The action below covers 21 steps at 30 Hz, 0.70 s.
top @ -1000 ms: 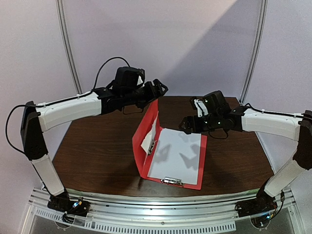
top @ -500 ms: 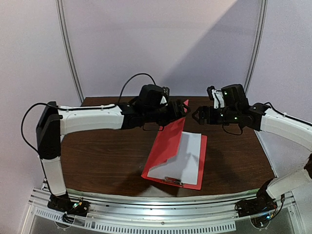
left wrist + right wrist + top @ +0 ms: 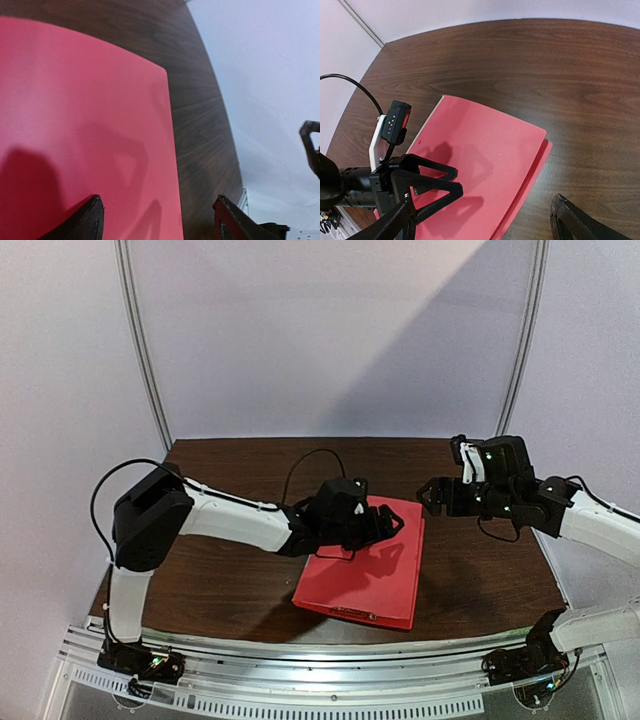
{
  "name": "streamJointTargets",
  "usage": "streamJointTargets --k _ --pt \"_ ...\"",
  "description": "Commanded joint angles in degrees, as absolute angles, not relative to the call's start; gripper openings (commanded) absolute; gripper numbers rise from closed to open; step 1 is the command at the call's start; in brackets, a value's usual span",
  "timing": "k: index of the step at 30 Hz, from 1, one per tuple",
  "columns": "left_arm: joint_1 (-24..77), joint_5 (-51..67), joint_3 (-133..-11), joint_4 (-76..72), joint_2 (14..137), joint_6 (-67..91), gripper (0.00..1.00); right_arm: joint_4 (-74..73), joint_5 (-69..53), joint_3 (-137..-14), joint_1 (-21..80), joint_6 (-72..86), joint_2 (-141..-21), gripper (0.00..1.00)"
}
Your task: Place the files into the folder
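top view: folder (image 3: 365, 575), red, is seen shut & flat on tabletop (image 3: 220, 570), centre-front. left tool (image 3: 393, 525) is held low over its far end, fingers apart, nothing gripped. right tool (image 3: 432, 495) is held just off the far-right corner, fingers apart, empty.
left wrist: folder (image 3: 75, 125) fills left side; left tool (image 3: 157, 215) is spread over its edge.
right wrist: left tool is seen wide apart above folder (image 3: 480, 145); lower cover's edge is shown past top cover.
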<state>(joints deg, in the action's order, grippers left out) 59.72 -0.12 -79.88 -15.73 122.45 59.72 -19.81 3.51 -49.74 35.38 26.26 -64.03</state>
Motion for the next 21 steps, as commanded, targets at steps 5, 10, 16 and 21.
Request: streamJointTargets --k 5,10,16,21 --pt "60.3 -2.8 -77.9 -20.9 125.2 55.1 0.74 -19.9 1.1 -46.2 35.2 28.5 -62.9 0.92" --pt "59.9 -6.5 -81.1 -15.7 119.7 46.6 0.74 -19.6 0.7 -49.0 35.2 27.8 -64.0 0.92" --pt "58.5 -5.8 -84.5 -13.0 114.0 41.4 0.75 -19.5 1.1 -54.2 35.1 26.9 -65.8 0.92" --pt "57.8 -8.7 -85.6 -8.7 107.6 36.7 0.76 -16.2 1.8 -55.3 35.1 26.8 -65.2 0.95"
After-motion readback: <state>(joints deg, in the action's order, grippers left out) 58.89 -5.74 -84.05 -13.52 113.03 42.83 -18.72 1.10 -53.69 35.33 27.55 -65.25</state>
